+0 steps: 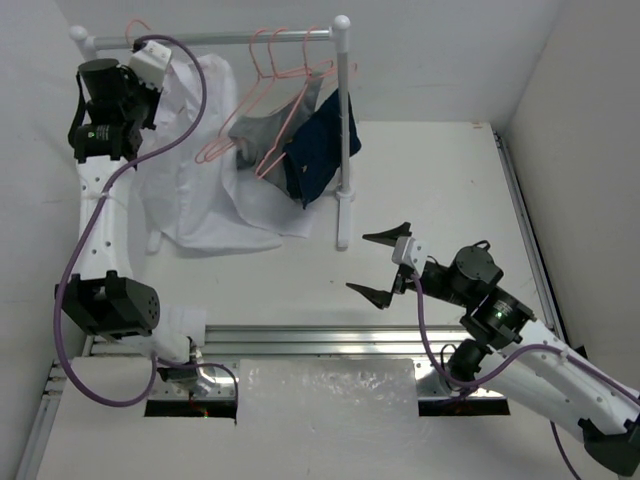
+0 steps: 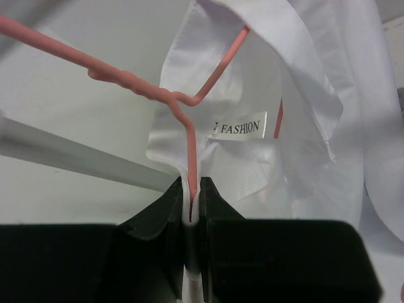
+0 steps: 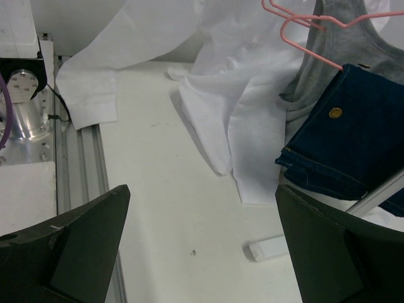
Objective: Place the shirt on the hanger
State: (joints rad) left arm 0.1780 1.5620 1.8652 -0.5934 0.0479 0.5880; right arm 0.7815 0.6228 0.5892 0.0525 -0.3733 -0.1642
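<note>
"Pink wire, is that what the left gripper (image 2: 192, 189) has?"

"Yes. Its jaws are pressed together on the hanger (image 2: 189, 148), just below the twisted neck."

"Where is the shirt (image 1: 195, 190)?"

"At the far left of the table (image 1: 430, 190). It hangs from up by the left end of the white rail (image 1: 240, 38) and spills down onto the tabletop. Seen close, its collar lies over one arm of the hanger, and a label (image 2: 237, 128) reading FASHION shows inside. I cannot tell whether the hook sits on the rail."

"And the right gripper (image 1: 358, 262)?"

"Spread wide and holding nothing. It hovers over bare table on the near right, well apart from the clothes."

"Anything else up there?"

"Spare pink hangers (image 1: 275, 60) on the rail, plus a grey garment (image 1: 255, 135) and a navy garment (image 1: 325, 140) just right of the shirt."
</note>
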